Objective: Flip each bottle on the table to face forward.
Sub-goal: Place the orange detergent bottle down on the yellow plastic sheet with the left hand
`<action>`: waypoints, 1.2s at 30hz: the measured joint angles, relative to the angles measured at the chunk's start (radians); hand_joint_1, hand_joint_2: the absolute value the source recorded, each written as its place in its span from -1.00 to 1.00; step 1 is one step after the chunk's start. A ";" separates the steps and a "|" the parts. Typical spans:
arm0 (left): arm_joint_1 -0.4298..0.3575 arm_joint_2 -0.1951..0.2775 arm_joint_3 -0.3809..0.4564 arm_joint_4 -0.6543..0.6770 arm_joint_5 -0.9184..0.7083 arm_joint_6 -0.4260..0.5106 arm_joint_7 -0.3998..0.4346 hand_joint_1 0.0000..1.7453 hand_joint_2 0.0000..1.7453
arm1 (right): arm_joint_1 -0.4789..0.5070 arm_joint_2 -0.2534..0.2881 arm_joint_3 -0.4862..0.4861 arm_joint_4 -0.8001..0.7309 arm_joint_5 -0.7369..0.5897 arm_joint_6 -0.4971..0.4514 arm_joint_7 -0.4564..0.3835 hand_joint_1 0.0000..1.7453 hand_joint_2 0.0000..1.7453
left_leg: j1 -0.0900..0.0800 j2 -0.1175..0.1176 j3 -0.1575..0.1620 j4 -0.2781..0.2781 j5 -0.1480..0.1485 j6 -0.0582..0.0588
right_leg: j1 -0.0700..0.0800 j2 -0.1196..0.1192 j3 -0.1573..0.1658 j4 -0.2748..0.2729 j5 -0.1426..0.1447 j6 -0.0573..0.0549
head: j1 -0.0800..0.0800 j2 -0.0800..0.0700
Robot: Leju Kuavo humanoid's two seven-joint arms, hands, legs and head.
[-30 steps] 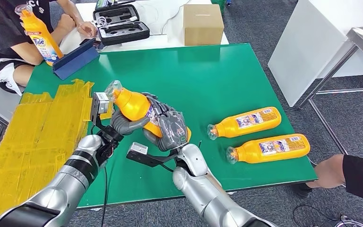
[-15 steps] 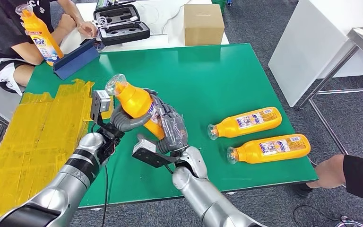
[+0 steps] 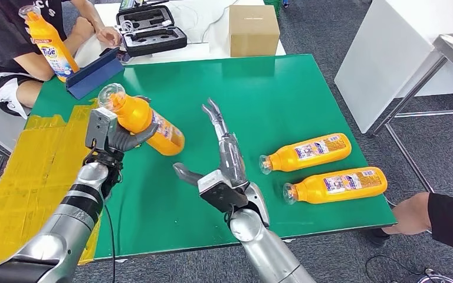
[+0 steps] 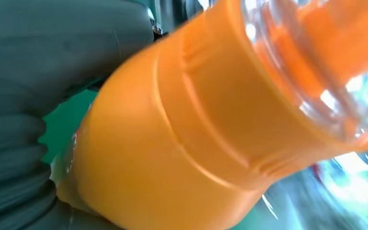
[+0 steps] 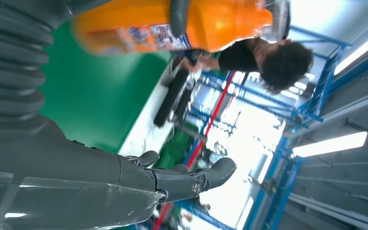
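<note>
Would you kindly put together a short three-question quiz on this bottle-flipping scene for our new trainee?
1. True or false: the right robot hand is holding a bottle.
2. How many orange bottles lie on the green table at the right? A) one B) two C) three
3. Fill in: the left robot hand grips the raised orange bottle, whose clear cap points toward the ____ tape patch on that side.

Key
1. False: its fingers are spread, with nothing in them.
2. B: the far bottle and the near bottle lie on their sides.
3. Yellow: the tape patch covers the table's left side.
</note>
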 joint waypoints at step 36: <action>0.010 0.220 -0.055 0.333 -1.237 0.398 0.561 1.00 1.00 | 0.131 -0.208 -0.288 -0.210 0.005 0.065 0.074 -1.00 1.00 | 0.000 0.000 -0.001 0.000 0.000 0.000 | 0.000 0.000 0.000 0.000 0.000 0.000 | 0.000 0.000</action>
